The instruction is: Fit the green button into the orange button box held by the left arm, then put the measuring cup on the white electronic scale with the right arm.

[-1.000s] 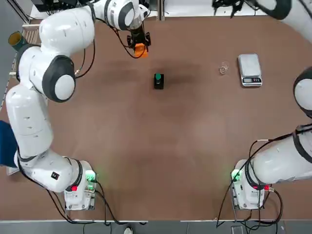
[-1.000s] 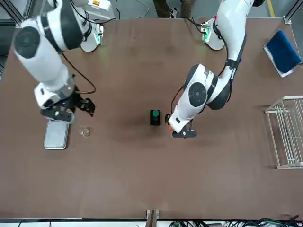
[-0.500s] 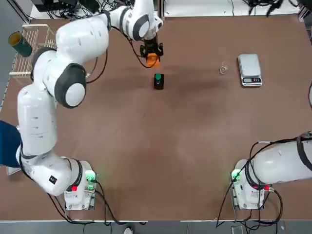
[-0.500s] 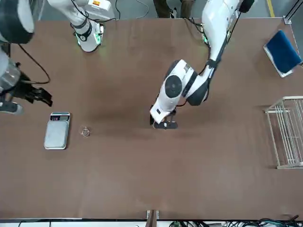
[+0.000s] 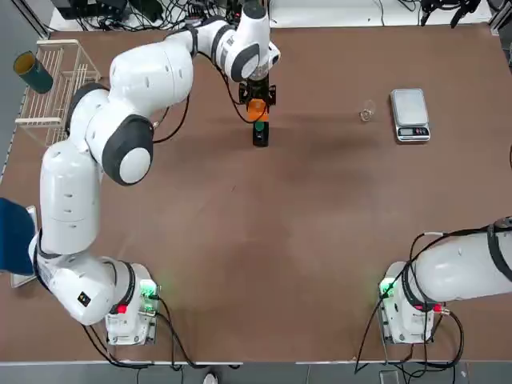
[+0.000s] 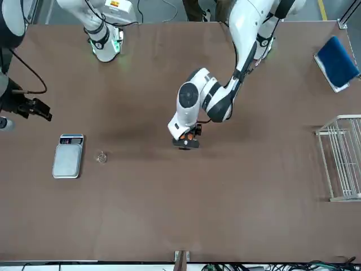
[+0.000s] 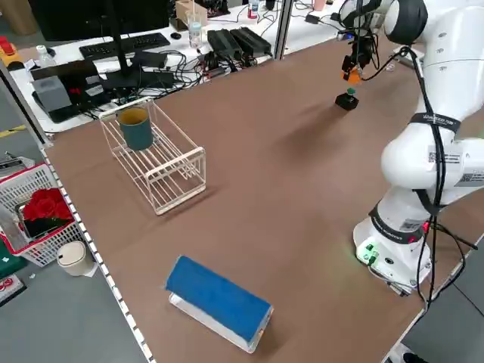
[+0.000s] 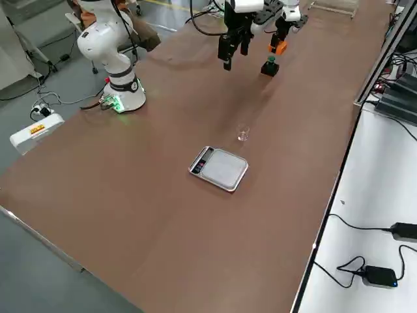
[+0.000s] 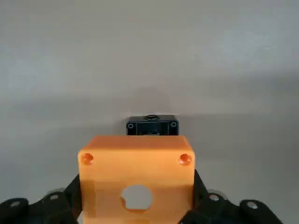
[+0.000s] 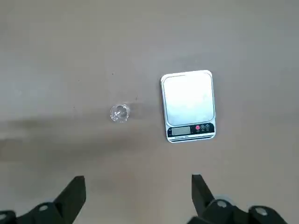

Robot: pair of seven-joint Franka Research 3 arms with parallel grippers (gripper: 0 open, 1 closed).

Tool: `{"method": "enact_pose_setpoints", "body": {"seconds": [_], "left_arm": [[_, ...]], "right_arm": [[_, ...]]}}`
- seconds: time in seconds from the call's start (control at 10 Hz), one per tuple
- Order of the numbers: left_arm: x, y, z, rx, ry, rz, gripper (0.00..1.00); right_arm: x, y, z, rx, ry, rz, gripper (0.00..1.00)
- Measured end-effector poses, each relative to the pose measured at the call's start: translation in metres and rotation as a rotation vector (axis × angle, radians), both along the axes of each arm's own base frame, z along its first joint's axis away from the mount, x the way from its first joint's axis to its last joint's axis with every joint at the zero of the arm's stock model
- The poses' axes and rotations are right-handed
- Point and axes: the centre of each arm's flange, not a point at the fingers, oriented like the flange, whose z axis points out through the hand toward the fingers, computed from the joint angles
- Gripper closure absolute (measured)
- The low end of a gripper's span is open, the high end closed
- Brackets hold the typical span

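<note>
Two steps: neither done, as I judge it.
Box: the left gripper [image 5: 257,106] pinches the square orange plastic button box [image 9: 136,176], hovering just above the green button on its black base [image 7: 348,98].
Cup: small clear measuring cup [image 10: 119,113] stands just beside the white electronic scale [image 10: 188,105], untouched.
Right gripper [image 10: 138,198]: spread wide, high above the scale.
Surface: brown table [image 5: 320,224].
Room: wire rack [image 7: 162,162], cluttered desks beyond.

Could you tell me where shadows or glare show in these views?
Top view: a soft dark shadow lies on the brown table beside the black-based green button. Left wrist view: the background is pale, and the orange button box is darker across the lower part of its face.
</note>
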Motion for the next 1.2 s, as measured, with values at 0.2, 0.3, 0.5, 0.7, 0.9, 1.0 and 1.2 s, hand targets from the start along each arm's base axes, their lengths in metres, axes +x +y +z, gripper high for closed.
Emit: {"method": "enact_pose_setpoints", "body": {"seconds": [0.2,0.3,0.5,0.7,0.9,1.0,1.2], "left_arm": [[0.000,0.002,-0.009,0.015,0.003,0.009,0.14],[0.002,0.005,-0.013,0.022,0.006,0.014,0.14],[0.004,0.010,-0.022,0.023,0.006,0.025,0.14],[0.003,0.008,-0.024,0.013,-0.004,0.054,0.14],[0.001,0.004,-0.023,-0.001,-0.016,0.065,0.14],[0.001,0.002,-0.023,-0.007,-0.020,0.066,0.14],[0.000,0.003,-0.025,-0.008,-0.021,0.066,0.14]], "right_arm": [[0.009,0.009,-0.014,0.016,-0.023,0.003,0.00],[0.017,0.017,-0.033,0.026,-0.017,-0.011,0.00],[0.041,0.035,-0.088,0.050,0.002,-0.046,0.00],[0.057,0.047,-0.137,0.055,0.027,-0.087,0.01],[0.058,0.060,-0.177,0.059,0.013,-0.101,0.03],[0.054,0.063,-0.199,0.060,-0.005,-0.103,0.04],[0.044,0.074,-0.234,0.062,-0.021,-0.106,0.08]]}}
